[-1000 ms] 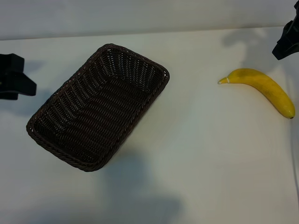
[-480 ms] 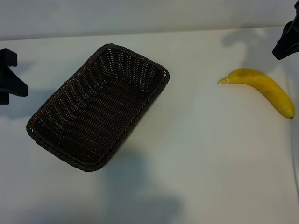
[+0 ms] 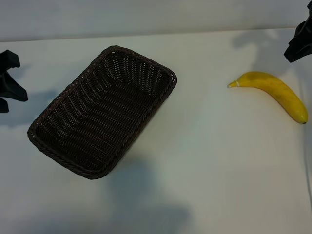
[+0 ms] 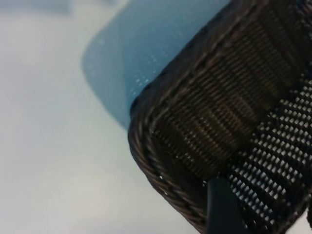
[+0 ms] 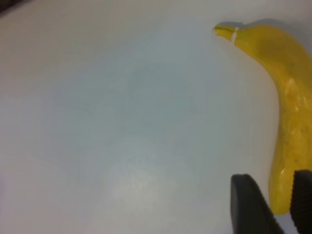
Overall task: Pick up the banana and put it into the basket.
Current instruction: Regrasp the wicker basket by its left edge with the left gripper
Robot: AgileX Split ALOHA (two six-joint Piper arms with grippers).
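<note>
At the left edge of the frame my left gripper sits part open and empty beside the empty, dark woven basket. Nothing is done yet. The banana, bright yellow and curved, lies on the bench at right, below my right gripper, narrowly open, holding nothing.

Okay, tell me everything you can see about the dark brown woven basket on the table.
The dark brown woven wicker basket is rectangular with rounded corners, a braided rim and sloping sides, and it is shallow and empty. It sits flat on the white table, turned diagonally, left of centre in the exterior view. The bright yellow banana lies well apart on the right. Nothing touches the basket; the left gripper hovers near its left side, and the left wrist view shows a rounded corner close up.
</note>
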